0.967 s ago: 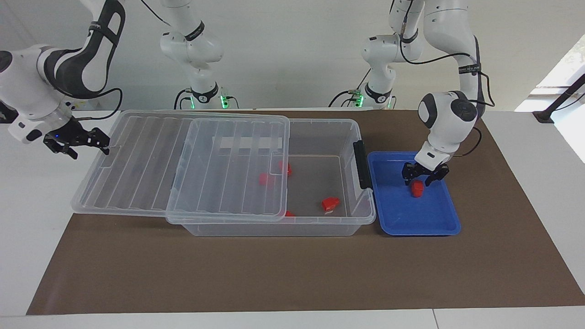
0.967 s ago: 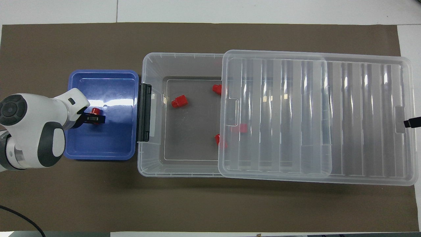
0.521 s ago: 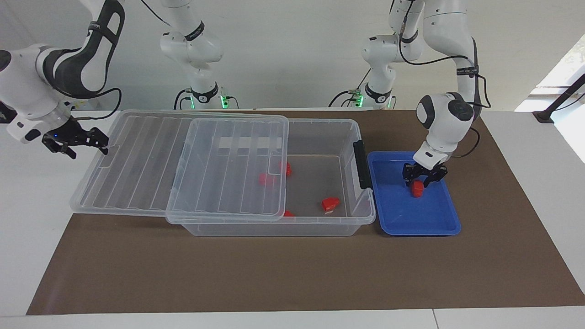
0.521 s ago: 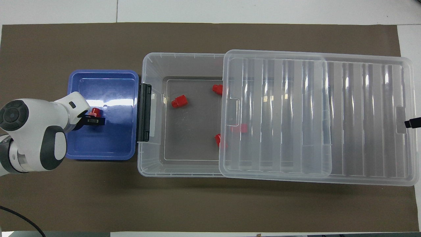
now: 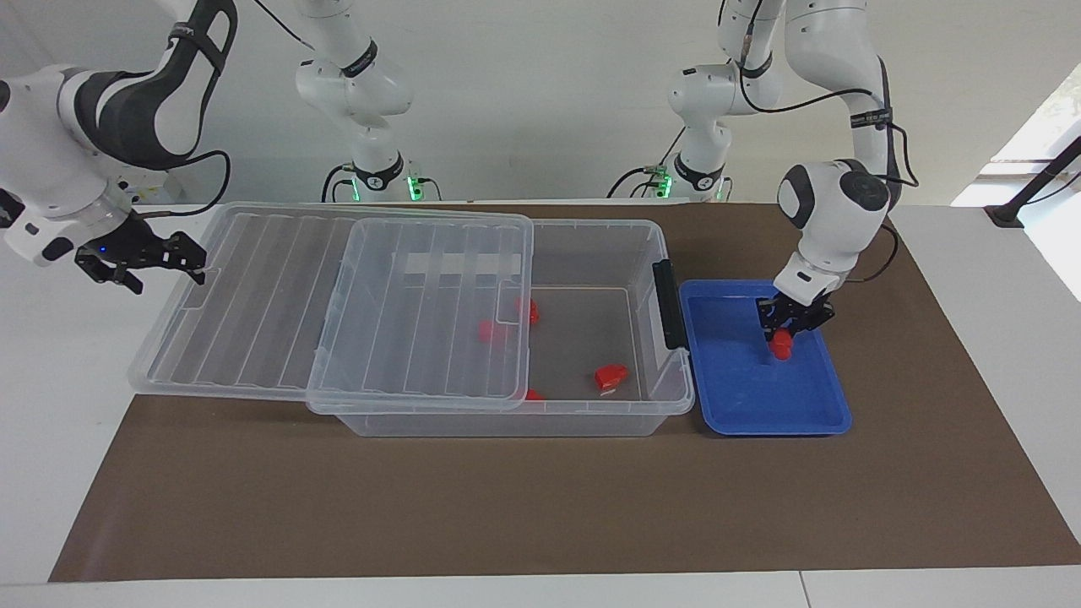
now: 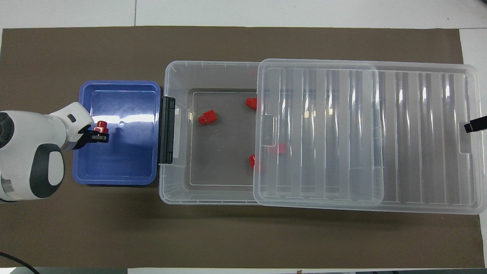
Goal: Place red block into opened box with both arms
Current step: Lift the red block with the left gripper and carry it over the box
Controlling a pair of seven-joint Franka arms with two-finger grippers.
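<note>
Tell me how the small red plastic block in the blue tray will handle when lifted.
The small red plastic block looks rigid and probably light, being no bigger than the left gripper closed on it. Its stubby knob and glossy plastic suggest it could twist or slip if pinched off-centre.

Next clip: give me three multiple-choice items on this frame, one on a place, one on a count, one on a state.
1. Where is the left pincer? A in the box; B over the blue tray; C on the lid.
2. How many red blocks lie in the box? A two; B four; C six.
3. The lid is: A latched shut; B slid partly off; C taken away.

1 B: it is shut on a red block above the blue tray.
2 B: three lie at least partly in the open part, one shows through the lid.
3 B: it covers only the part toward the right arm's end, with the right pincer at its end.
</note>
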